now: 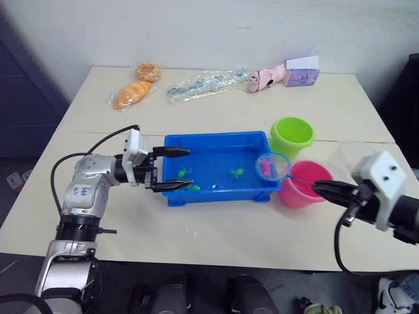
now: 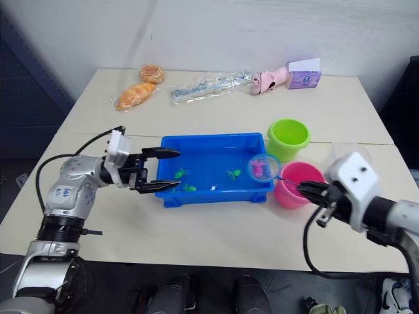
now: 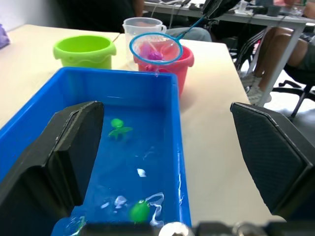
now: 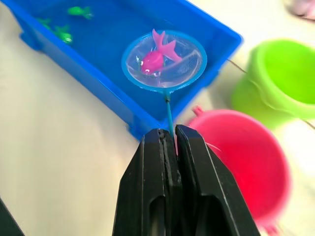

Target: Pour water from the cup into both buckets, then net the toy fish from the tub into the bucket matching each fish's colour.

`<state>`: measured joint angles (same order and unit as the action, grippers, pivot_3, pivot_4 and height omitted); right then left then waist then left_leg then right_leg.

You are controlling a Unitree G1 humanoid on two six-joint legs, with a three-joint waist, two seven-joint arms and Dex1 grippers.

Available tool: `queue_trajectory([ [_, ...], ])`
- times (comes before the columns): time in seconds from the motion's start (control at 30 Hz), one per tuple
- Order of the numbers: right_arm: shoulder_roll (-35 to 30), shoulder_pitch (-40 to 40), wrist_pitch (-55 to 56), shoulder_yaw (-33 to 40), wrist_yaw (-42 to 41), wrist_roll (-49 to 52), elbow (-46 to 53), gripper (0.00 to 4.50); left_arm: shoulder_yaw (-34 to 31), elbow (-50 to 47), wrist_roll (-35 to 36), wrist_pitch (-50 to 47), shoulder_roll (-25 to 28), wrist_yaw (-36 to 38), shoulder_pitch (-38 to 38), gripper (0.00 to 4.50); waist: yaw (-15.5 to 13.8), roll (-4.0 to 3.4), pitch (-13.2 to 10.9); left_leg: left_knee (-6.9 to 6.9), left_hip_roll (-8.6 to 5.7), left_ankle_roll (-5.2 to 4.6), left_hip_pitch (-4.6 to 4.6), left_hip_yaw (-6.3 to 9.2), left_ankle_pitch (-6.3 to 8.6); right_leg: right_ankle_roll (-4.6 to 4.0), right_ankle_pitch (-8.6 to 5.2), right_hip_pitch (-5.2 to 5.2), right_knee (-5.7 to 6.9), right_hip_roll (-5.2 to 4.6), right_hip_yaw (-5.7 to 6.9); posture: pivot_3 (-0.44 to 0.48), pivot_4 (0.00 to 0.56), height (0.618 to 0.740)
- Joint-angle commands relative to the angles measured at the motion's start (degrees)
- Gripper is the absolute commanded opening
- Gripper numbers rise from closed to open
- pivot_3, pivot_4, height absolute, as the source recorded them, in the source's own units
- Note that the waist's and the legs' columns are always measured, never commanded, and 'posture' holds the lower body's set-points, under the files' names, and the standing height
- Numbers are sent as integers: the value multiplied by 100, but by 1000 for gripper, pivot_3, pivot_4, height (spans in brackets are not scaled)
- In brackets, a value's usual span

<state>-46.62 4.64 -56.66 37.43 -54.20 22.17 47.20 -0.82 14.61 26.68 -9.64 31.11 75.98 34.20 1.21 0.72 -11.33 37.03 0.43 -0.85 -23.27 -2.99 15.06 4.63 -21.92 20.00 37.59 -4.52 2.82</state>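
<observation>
The blue tub holds water and three green toy fish. My left gripper is open at the tub's left end, one finger over the water and one outside the front wall. My right gripper is shut on the net's thin handle. The net hoop hangs over the tub's right end beside the pink bucket, with a pink fish in its mesh. The lime green bucket stands just behind the pink one. The clear cup stands to the right of both buckets.
At the back of the table lie two wrapped breads, a clear plastic bag, a pink toy and a purple box. A seam runs across the table behind the tub. Seated people's legs show beyond the table's right side.
</observation>
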Motion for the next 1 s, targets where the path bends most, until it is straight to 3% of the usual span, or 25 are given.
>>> queue_trajectory([
  [0.03,95,433,834,633,92,-239,-35,0,59,99,8,38,-60,170,307,4429,-19,0,0,0,0,0,0,0,0,0,0,0,0,0,1,0,150,740],
  [0.3,316,1443,3067,586,499,-1279,-833,0,332,97,-163,358,-370,318,596,4429,-99,0,0,3,-2,4,9,-3,-2,2,0,-11,-6,3,-1,0,150,740],
  [0.4,443,1852,4691,371,799,-2074,-1307,0,350,-54,-117,280,-450,224,580,4429,-115,0,0,2,-1,7,10,-2,-4,3,0,-12,-7,5,0,0,150,740],
  [0.67,497,2229,7633,384,2264,-3765,-2598,0,358,-174,-111,265,-528,112,453,4429,-103,0,0,1,-1,12,18,-3,-7,4,-1,-19,-11,6,-2,0,150,740],
  [1.0,426,2415,9388,324,3842,-5394,-3282,0,371,-171,-109,235,-662,-3,439,4429,-109,0,0,1,-1,19,21,-2,-11,5,-2,-24,-14,8,-3,0,150,740],
])
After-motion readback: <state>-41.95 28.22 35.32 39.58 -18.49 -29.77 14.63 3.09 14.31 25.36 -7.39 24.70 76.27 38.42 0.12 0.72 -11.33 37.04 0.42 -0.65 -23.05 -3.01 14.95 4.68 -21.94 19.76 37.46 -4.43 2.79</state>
